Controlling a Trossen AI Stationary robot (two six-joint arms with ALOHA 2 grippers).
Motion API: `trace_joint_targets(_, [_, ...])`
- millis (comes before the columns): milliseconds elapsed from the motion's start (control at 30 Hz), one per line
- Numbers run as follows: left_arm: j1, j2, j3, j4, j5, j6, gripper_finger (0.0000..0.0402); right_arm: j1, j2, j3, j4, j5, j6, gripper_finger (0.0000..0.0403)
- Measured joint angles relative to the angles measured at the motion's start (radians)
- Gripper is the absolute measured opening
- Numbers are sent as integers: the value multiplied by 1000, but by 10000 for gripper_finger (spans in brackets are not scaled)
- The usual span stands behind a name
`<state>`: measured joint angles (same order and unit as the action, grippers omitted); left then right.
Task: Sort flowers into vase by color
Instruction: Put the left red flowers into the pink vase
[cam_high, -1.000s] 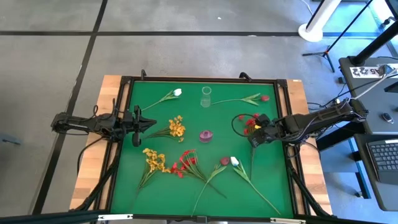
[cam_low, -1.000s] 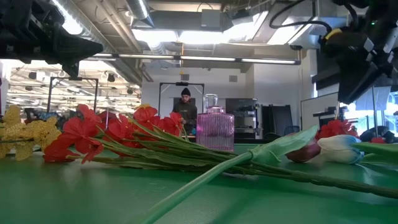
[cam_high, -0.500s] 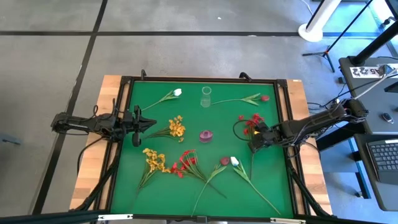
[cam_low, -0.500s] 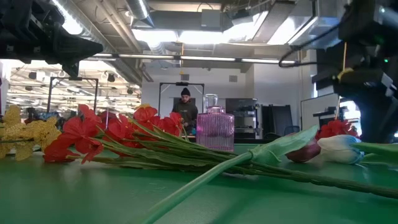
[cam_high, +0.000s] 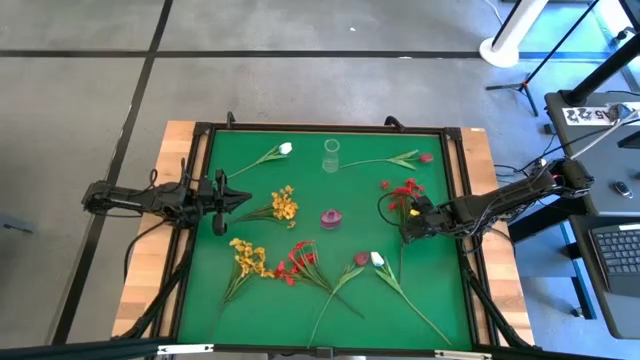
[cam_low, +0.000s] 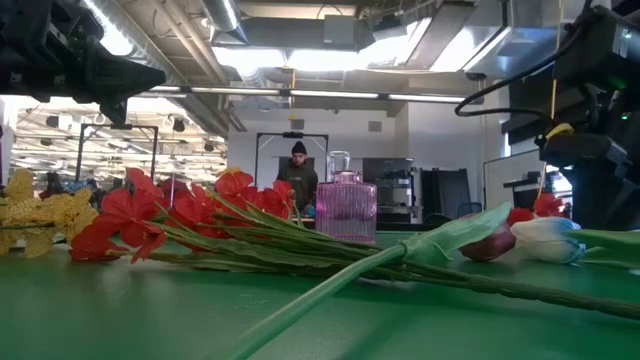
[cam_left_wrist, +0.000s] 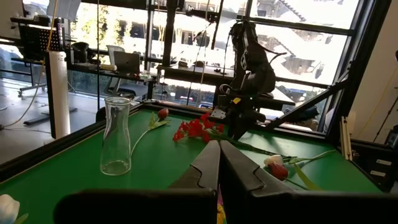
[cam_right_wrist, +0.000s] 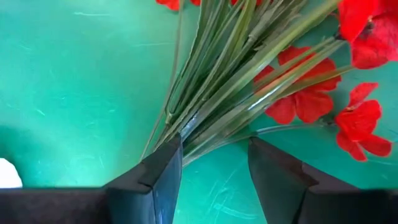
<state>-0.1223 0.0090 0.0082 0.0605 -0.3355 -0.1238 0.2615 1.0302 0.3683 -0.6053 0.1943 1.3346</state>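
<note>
My right gripper (cam_high: 408, 229) is open and low over the table's right side. In the right wrist view (cam_right_wrist: 214, 148) its fingers stand on either side of the green stem bundle (cam_right_wrist: 217, 106) of a red blossom cluster (cam_high: 403, 190) that lies flat on the mat. My left gripper (cam_high: 245, 196) is shut and waits above the left side (cam_left_wrist: 219, 155). A clear glass vase (cam_high: 331, 155) and a pink vase (cam_high: 331, 217) stand upright mid-table. Other flowers lie flat: white tulips (cam_high: 285, 148) (cam_high: 377, 258), dark red tulips (cam_high: 425, 157) (cam_high: 360, 259), yellow clusters (cam_high: 284, 205) (cam_high: 245, 257) and a red cluster (cam_high: 298, 262). My right gripper comes from above, pointing down, with its fingers across the red cluster's stems (cam_right_wrist: 186, 127) where they draw together below the blossoms. One finger (cam_right_wrist: 165, 165) stands right beside the outer stems. I cannot tell whether it touches them. The flower lies on the mat.
The green mat is framed by a raised dark rim (cam_high: 455, 200) close behind my right gripper. The near-right tulips' stems (cam_high: 410, 300) run toward the near edge. In the low view the pink vase (cam_low: 345, 207) stands behind the red cluster (cam_low: 180, 215). A person stands far off in the room.
My right gripper has moved down toward the mat and a little toward the near edge. It has come off the red blossoms and onto their stems. The blossoms now show clear of it. The left arm and the other flowers have kept still.
</note>
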Motion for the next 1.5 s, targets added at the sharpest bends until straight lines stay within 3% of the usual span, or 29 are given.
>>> trace_joint_targets(167, [0, 0, 0, 0, 0, 0, 0, 0, 0, -2, 8, 8, -12, 171])
trace_joint_targets(367, [0, 0, 0, 0, 0, 0, 0, 0, -3, -5, 40, 49, -25, 129])
trace_joint_targets(667, [0, 0, 0, 0, 0, 0, 0, 0, -9, -5, 47, 60, -49, 9])
trace_joint_targets(967, [0, 0, 0, 0, 0, 0, 0, 0, -64, 26, 27, 130, -83, 5])
trace_joint_targets(1333, [0, 0, 0, 0, 0, 0, 0, 0, -99, 249, -22, 264, -263, 1])
trace_joint_targets(1500, [0, 0, 0, 0, 0, 0, 0, 0, -100, 293, -75, 248, -294, 6])
